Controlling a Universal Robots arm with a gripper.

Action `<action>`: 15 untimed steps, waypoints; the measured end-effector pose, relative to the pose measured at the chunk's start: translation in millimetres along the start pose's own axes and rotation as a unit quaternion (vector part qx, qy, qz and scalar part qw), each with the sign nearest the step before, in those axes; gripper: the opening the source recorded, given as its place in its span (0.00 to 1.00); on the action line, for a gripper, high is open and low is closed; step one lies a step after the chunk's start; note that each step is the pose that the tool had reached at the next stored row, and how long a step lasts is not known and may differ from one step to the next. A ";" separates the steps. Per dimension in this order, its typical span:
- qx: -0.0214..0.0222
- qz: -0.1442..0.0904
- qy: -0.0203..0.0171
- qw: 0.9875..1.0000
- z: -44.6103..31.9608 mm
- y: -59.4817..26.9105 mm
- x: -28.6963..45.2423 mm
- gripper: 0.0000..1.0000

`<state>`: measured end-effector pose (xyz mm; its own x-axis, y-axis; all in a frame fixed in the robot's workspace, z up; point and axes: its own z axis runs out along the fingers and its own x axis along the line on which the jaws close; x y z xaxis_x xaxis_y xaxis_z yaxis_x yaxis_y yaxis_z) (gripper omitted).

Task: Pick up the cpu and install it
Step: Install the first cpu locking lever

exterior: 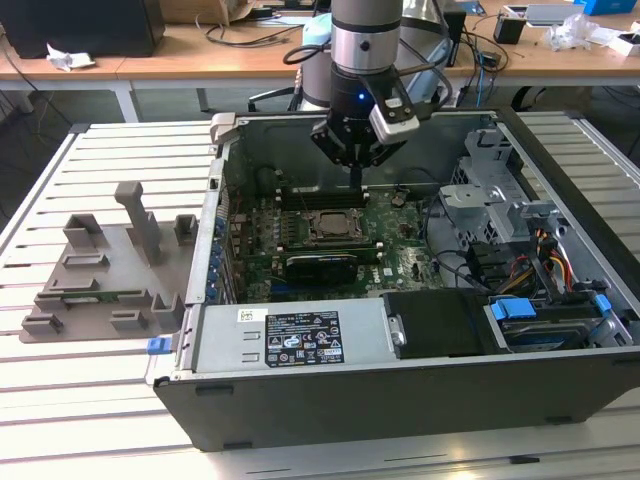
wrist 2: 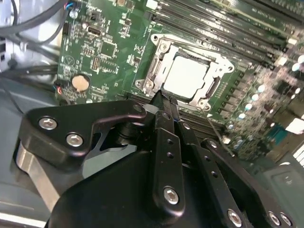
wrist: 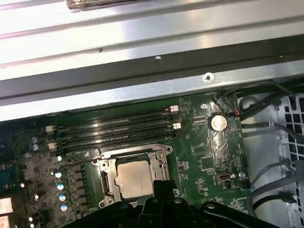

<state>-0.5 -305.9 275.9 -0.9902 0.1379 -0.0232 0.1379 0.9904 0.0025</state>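
Silver arm (exterior: pixel 365 35), black screw-studded claw (wrist 2: pixel 164 102).

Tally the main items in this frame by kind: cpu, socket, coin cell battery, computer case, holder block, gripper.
cpu: 1, lying in the socket
socket: 1
coin cell battery: 1
computer case: 1
grey holder block: 1
gripper: 1
Total: 6

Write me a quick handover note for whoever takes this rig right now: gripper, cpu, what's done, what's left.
Gripper: fingers closed together, empty, poised just above the socket's edge inside the computer case.
Cpu: lying flat in the motherboard socket, silver top up, in both wrist views.
Done: cpu picked up and placed in the socket.
Left: the socket frame looks unclamped; confirm seating. The grey holder block sits outside the case.
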 end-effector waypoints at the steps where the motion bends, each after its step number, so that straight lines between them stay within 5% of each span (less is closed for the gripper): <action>1: 0.000 -0.012 0.000 1.000 0.0 0.0 0.0 0.11; 3: -0.001 -0.030 0.002 1.000 0.0 0.0 -0.1 0.11; 4: 0.000 -0.040 0.011 0.999 0.1 -0.1 0.0 0.11; 6: 0.001 -0.051 0.020 0.998 0.1 0.0 -0.1 0.11; 11: 0.001 -0.103 0.021 0.994 0.1 0.0 -0.1 0.11; 15: 0.001 -0.104 0.021 0.994 0.1 -0.1 0.5 0.11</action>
<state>-1.0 -305.9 275.8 -0.9974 -0.0699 0.0181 -0.0699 0.9976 -0.0001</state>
